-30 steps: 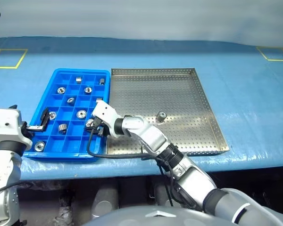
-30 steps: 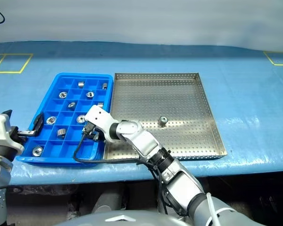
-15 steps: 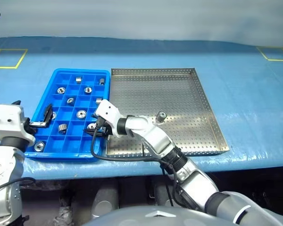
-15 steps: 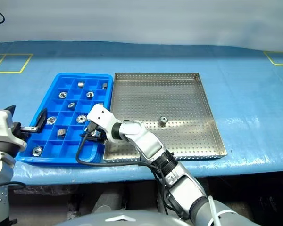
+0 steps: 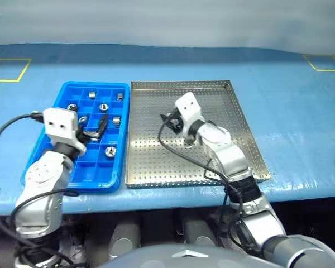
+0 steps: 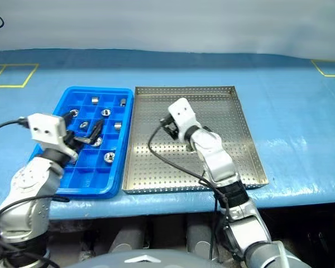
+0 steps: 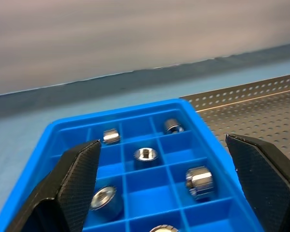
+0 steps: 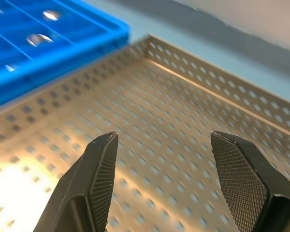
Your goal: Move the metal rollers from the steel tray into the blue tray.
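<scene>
The right gripper [image 8: 159,159] hangs over the steel tray [image 5: 212,162], fingers spread and holding nothing, with the blue tray [image 5: 67,167] just beside the steel one on its left. The left gripper [image 7: 183,188] hovers wide apart and empty over the blue tray. Rollers [image 7: 146,154] sit in several of its compartments; one more peeks out beside the right arm on the steel tray.

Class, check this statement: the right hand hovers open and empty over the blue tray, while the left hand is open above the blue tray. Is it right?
Not quite. The right hand hovers open and empty over the steel tray, not the blue one, as the right wrist view shows: perforated metal lies between its fingers. The rest holds: the left hand is open above the blue tray.
</scene>
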{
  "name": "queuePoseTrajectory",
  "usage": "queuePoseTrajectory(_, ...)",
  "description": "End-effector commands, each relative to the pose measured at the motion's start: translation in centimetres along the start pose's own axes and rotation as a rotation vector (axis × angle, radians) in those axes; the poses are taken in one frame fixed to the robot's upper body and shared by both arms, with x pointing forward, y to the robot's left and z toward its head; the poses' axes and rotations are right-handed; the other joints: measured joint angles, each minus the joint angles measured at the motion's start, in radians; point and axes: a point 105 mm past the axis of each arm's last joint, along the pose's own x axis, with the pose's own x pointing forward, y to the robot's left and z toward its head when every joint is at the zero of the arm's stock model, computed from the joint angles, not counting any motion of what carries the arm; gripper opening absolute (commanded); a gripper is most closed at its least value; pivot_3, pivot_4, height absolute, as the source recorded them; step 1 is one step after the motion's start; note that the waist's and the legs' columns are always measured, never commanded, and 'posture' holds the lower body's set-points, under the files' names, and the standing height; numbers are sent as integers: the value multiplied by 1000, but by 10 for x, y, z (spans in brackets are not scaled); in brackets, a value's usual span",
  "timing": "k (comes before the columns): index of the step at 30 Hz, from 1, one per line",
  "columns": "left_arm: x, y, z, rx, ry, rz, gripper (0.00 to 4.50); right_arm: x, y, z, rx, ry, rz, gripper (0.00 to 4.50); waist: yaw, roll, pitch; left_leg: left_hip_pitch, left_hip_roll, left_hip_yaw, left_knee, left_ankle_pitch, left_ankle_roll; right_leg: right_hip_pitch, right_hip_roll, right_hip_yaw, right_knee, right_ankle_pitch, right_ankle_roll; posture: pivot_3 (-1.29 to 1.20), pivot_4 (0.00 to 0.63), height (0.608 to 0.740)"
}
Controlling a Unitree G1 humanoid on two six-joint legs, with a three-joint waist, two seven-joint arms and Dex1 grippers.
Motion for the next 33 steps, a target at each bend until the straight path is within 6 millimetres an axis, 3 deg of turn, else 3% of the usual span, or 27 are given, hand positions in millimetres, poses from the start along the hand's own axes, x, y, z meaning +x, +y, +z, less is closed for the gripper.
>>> queuePoseTrajectory(1,6,-7,9,25,-42,-42,4500,-16,-13,11,29,-45,-67,3191,-17,0,0,0,0,1,-1,0,0,-1,1,1,0,0,0,-108,150,740)
queuePoseTrajectory(8,18,-32,5,37,-22,-185,4500,-40,-22,-1,80,-8,-122,3191,-39,1,0,0,1,1,0,0,1,-1,1,1,0,0,1,-168,150,740)
queuePoseTrajectory(15,25,-49,0,38,-3,-267,4500,-41,-16,-10,124,11,-115,3191,-60,1,0,0,1,2,2,-1,1,0,1,3,0,1,5,-194,150,740)
queuePoseTrajectory(25,25,-50,-2,37,6,-271,4500,-36,7,-24,175,51,-44,3191,-85,1,0,0,1,2,2,-1,2,-1,1,4,0,1,5,-187,150,740)
queuePoseTrajectory(33,25,-50,-2,39,7,-264,4500,-29,11,-43,205,115,-46,3191,-82,1,0,0,1,2,2,-1,2,0,1,4,0,1,5,-169,150,740)
